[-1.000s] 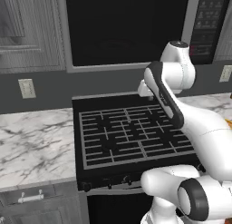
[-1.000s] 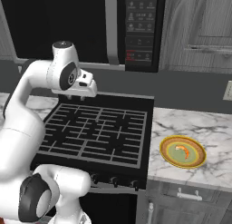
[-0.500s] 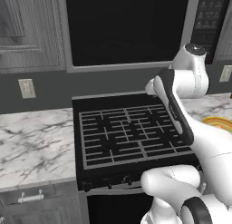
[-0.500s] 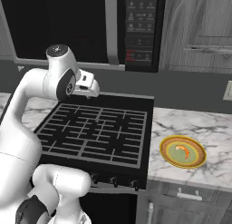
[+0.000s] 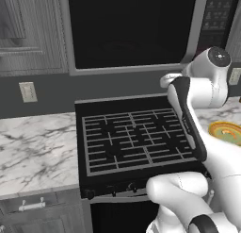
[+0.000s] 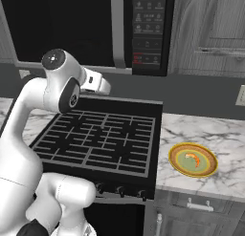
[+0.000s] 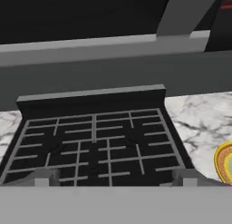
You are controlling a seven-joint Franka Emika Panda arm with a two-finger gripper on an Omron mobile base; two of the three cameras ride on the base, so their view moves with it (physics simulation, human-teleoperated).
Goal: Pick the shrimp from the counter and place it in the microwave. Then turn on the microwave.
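The arm has swung right toward the plate [image 6: 193, 159]; the gripper [image 7: 115, 178] hangs wide open and empty above the stove [image 6: 103, 139], since the shrimp [image 6: 192, 157] lies ungrasped.

The counter [image 6: 215, 134] is white marble with grey veining, set over grey cabinets [image 6: 201, 216] with pale metallic handles. The stove top [image 6: 100, 139] is black with dark grey grates. The microwave [image 6: 95, 25] is black with a dark door, grey trim and a black keypad panel [image 6: 149, 29] bearing pale key markings and a small red patch. The plate [image 6: 193, 159] is green with a yellow-orange rim. The shrimp [image 6: 192, 157] on it is orange. The wall cabinet [image 6: 210, 29] is grey with a wood-grain pattern. The wall [image 5: 47, 93] is dark grey, carrying an off-white outlet plate [image 5: 28, 91]. The arm [image 6: 28, 115] is white with dark joints.
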